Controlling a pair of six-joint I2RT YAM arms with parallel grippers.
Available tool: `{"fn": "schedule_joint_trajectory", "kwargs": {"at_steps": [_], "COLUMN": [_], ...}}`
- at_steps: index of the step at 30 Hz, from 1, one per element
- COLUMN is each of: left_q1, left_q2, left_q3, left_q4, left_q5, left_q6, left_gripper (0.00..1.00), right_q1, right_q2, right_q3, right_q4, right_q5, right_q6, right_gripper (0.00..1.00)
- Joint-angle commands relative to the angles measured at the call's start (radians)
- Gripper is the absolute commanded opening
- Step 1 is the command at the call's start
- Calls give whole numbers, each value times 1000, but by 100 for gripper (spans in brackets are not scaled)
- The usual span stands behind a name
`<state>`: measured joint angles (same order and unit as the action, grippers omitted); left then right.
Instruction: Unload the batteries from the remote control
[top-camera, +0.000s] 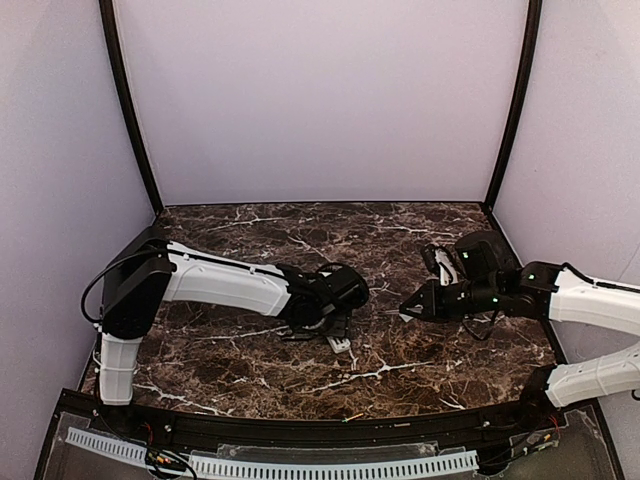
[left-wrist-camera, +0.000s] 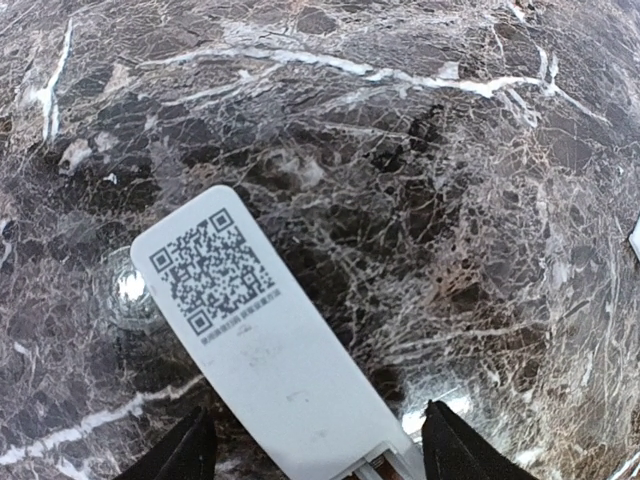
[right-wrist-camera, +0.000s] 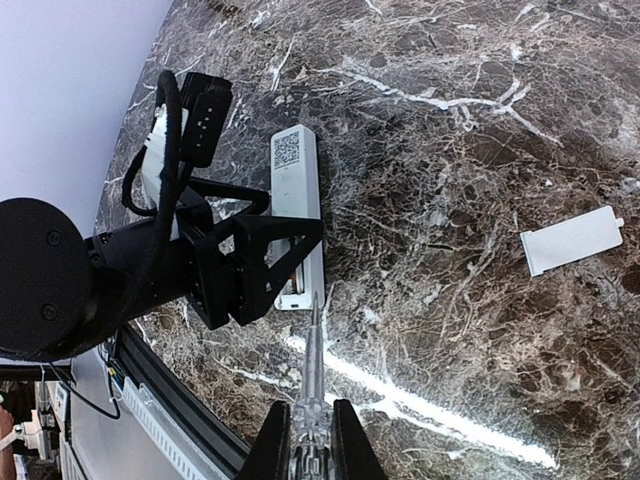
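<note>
left tool (left-wrist-camera: 318, 447) wide, jaws straddling the remote control (left-wrist-camera: 250, 330), back-up on the bench (left-wrist-camera: 450, 150), not pinning it | right tool (right-wrist-camera: 312, 440) clamps grey stick (right-wrist-camera: 314, 350), tip in the air, aimed at remote's open end | batteries partly seen | risk: prying shoves the loose remote sideways; freed cell rolls away

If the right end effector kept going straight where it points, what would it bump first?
Probably the remote control; the stick in the right end effector aims at its end, depth unclear.
</note>
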<state>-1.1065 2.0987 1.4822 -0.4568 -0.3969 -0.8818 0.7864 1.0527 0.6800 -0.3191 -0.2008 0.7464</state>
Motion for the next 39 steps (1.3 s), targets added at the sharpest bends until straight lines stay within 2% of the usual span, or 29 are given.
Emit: {"fn": "schedule_joint_trajectory", "kwargs": {"at_steps": [1,4,14,20,24,31,39], "left_q1": [0,-1,-1,3,19,93,243], "left_q2": [21,29,25,-9,-55,-213,-430], "left_q3": [13,13,38,25,-29,-210,-475], "left_q4": [-53,-51,-92,-121,-83,-12,64], "left_q5": [0,5,-24,-48,-19,31,46], "left_q6": [-15,-7,74,128,171,247,296], "left_gripper": [70,66,36,33,33,33,34], "right_q1": [3,4,4,4,4,4,4], "right_q2": [-4,-5,-9,-22,-29,-50,-44], "right_q3": [-14,-11,-10,-16,-14,-13,-12], "right_q4": [2,-1,-12,-21,-27,-45,-45], "right_q5": [13,13,12,17,20,36,56], "right_q6": [12,12,17,18,18,18,17], "right_gripper": [0,0,0,0,0,0,0]}}
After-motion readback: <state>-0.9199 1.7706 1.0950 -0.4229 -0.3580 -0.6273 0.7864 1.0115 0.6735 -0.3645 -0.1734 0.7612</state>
